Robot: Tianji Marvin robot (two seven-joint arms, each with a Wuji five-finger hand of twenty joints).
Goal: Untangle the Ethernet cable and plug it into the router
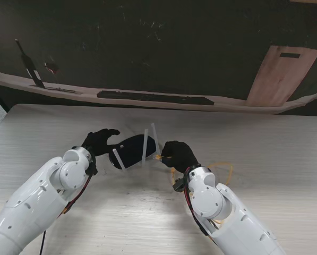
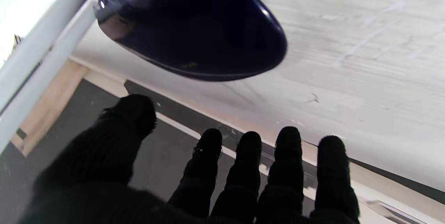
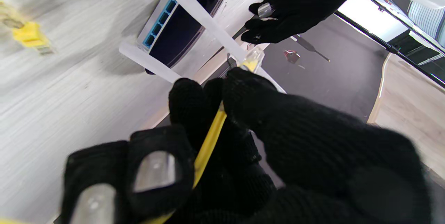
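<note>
A dark router (image 1: 136,149) with white antennas (image 1: 146,144) lies mid-table between my hands; its blue ports (image 3: 160,22) face my right hand. My right hand (image 1: 179,154) is shut on the yellow Ethernet cable (image 3: 208,143), pinching it just behind the clear plug (image 3: 253,57), which points at the router's port side a short way off. The rest of the cable (image 1: 224,171) loops on the table by my right wrist, and its other yellow plug (image 3: 30,36) lies loose. My left hand (image 1: 98,141) stands open just left of the router (image 2: 194,25), fingers (image 2: 288,168) spread, not gripping it.
The table's far edge (image 1: 147,104) runs behind the router, with a dark backdrop beyond. A wooden board (image 1: 281,74) leans at the back right and a dark tool (image 1: 31,66) stands at the back left. Pale tabletop (image 1: 264,138) stretches to both sides.
</note>
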